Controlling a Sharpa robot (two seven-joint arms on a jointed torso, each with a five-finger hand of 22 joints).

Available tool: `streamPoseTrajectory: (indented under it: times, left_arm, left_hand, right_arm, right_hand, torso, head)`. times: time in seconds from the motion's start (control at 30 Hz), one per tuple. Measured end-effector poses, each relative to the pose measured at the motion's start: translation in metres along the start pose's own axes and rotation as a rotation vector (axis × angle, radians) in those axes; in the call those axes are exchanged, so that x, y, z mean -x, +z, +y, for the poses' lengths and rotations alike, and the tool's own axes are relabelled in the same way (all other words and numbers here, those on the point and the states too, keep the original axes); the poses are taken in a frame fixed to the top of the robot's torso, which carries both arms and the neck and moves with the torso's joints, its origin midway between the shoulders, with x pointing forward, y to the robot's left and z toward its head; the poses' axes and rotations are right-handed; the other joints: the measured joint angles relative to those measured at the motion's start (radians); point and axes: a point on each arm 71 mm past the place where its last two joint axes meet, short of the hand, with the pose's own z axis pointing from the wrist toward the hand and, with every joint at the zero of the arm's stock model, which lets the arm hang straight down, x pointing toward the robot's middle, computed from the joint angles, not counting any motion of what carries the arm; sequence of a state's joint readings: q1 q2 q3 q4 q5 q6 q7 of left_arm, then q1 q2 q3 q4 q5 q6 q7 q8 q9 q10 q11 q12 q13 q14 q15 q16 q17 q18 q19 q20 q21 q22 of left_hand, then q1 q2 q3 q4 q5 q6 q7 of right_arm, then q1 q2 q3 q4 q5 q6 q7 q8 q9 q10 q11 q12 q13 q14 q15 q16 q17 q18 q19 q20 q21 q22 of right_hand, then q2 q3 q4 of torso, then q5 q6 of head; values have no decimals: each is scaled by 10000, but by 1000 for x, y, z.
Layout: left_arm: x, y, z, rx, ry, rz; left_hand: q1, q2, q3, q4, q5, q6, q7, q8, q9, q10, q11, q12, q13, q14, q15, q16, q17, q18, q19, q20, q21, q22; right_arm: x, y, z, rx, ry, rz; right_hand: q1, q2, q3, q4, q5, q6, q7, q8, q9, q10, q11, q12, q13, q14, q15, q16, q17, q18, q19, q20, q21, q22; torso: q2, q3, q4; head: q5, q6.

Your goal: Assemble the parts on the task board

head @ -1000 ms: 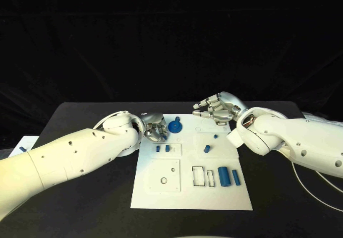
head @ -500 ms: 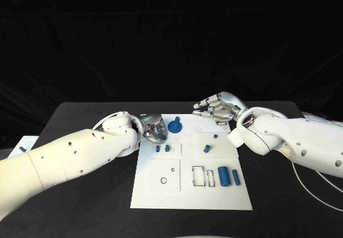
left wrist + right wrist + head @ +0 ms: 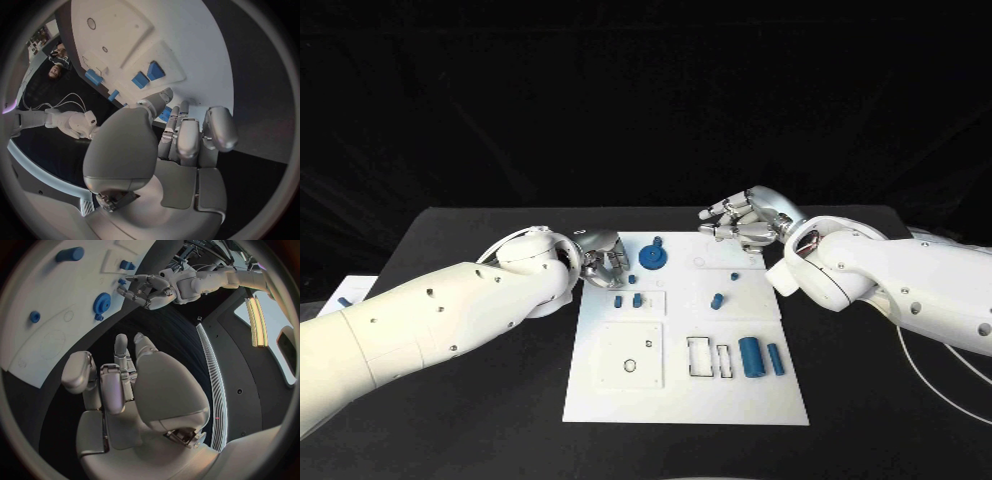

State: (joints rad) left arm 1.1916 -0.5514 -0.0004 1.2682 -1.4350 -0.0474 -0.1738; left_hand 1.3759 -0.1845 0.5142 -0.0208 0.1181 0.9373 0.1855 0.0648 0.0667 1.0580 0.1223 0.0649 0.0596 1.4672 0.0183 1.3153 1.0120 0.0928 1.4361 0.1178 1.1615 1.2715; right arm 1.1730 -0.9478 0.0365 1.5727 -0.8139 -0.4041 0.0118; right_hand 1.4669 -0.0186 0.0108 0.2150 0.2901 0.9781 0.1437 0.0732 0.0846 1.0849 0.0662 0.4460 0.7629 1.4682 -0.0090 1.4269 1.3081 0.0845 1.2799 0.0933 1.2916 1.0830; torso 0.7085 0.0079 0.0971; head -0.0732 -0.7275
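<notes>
The white task board (image 3: 687, 390) lies mid-table. A blue gear (image 3: 651, 258) stands near its far left corner, with two small blue pieces (image 3: 627, 298) just below it, a blue peg (image 3: 717, 298) in the middle and two long blue pieces (image 3: 763, 356) at the right. My left hand (image 3: 606, 265) hovers at the board's left edge beside the gear, fingers loosely curled and holding nothing. In the left wrist view its fingers (image 3: 187, 135) point over the board (image 3: 187, 45). My right hand (image 3: 747, 222) hangs above the far right corner, also holding nothing. The right wrist view shows the gear (image 3: 102, 302) and the left hand (image 3: 147, 290).
A pale object with a small blue piece (image 3: 343, 298) sits at the table's left edge. A white cable (image 3: 920, 370) trails over the black table at the right. Both forearms flank the board's far half.
My left hand has drawn back a little to the left, away from the gear. The right hand has shifted slightly right and lower. The parts lie as before.
</notes>
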Motion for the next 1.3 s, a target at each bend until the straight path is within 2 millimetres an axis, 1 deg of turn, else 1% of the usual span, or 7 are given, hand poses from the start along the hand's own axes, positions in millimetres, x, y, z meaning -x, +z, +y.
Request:
streamPoseTrajectory:
  times: [0.1, 0.13, 0.33, 0.43, 0.73, 0.83, 1.3]
  left_arm:
    - [3, -7, 11, 120, -333, -175]
    - [4, -10, 15, 151, -543, -260]
    - [14, -28, 35, -282, -3694, -1028]
    - [16, -37, 38, -846, -5931, -1412]
    - [11, -63, 44, -1662, -11818, -2312]
    - [9, -69, 46, -1644, -13071, -2568]
    - [8, -78, 55, -1529, -14764, -3193]
  left_hand:
    - [59, 59, 79, -79, 0, 23, 23, 0, 0, -42, 9, 0, 20, -35, 34, 44, -5, -1, -96, 77, -308, -216]
    - [131, 130, 138, -129, 0, 108, 56, 49, 8, -37, 14, 0, 32, -65, 64, -79, -308, 0, -277, 80, -686, -481]
    - [188, 526, 805, -51, 0, 661, 140, 258, 41, 459, 28, 305, 72, -1443, 96, -1952, -3368, 640, -1843, 77, -3768, -2525]
    - [80, 628, 723, 55, 0, 851, 53, 378, 56, 689, -74, 503, 114, -1736, 68, -2297, -3885, 639, -2178, 62, -4308, -2865]
    - [-369, 605, -100, 402, 0, 992, -89, 543, 55, 1019, -227, 942, 205, -1825, -9, -2397, -4146, 786, -2324, -2, -4881, -3253]
    - [-369, 605, -125, 401, 0, 992, -89, 583, 54, 1037, -245, 978, 214, -1857, -41, -2397, -4164, 785, -2323, -2, -4957, -3306]
    - [-368, 606, -220, 359, 0, 1027, -125, 582, 53, 1053, -263, 1019, 222, -1857, -41, -2397, -4246, 785, -2323, -2, -5083, -3399]
  right_arm:
    - [7, -1, -7, -125, -720, 30]
    - [9, -1, -9, -156, -995, 60]
    - [13, -5, -15, -144, -3290, 508]
    - [10, -7, -14, -14, -4665, 781]
    - [-5, -13, -13, 212, -7906, 1210]
    - [-10, -14, -12, 245, -8708, 1262]
    - [-23, -16, -17, 65, -10290, 1707]
  right_hand:
    - [546, -97, 440, -195, -331, 176, -27, 76, 20, -439, 64, -1216, -1180, 0, 0, -57, 0, -1, -53, 53, -58, -127]
    - [704, -115, 568, -257, -390, 290, -20, 99, 35, -490, 110, -1515, -1517, 0, 0, -57, 0, -1, -53, 53, -59, -138]
    - [990, -560, 1640, -458, -530, 937, -41, 91, 30, 71, 95, -2872, -3935, -19, 89, -57, -1, 153, -87, 88, -59, -77]
    - [872, -726, 1960, -451, -823, 1080, -116, 92, 30, 286, 52, -3044, -4485, -19, 89, -57, -2, 154, -87, 88, -59, -48]
    - [633, -964, 2429, -384, -1181, 1172, -204, -5, 12, 391, 17, -3245, -5251, -18, 13, -56, -3, 156, -48, 49, -59, 9]
    - [501, -1096, 2579, -343, -1267, 1172, -205, -5, -5, 392, 17, -3309, -5478, -33, -146, -56, -3, 156, -26, -34, -59, 8]
    - [345, -1249, 2880, -286, -1317, 1204, -239, -43, -40, 337, -37, -3481, -6042, -35, -217, -151, -4, 157, -48, -130, -100, -69]
  torso:
    - [-2, 0, 0]
    - [-3, 0, 0]
    - [-10, 4, 19]
    - [-10, 8, 26]
    - [-10, -8, 25]
    - [-9, -8, 29]
    - [4, 10, 7]
  head:
    - [-21, 23]
    - [-27, 30]
    - [-108, 78]
    - [-182, 103]
    - [-379, 126]
    - [-407, 129]
    - [-373, 108]
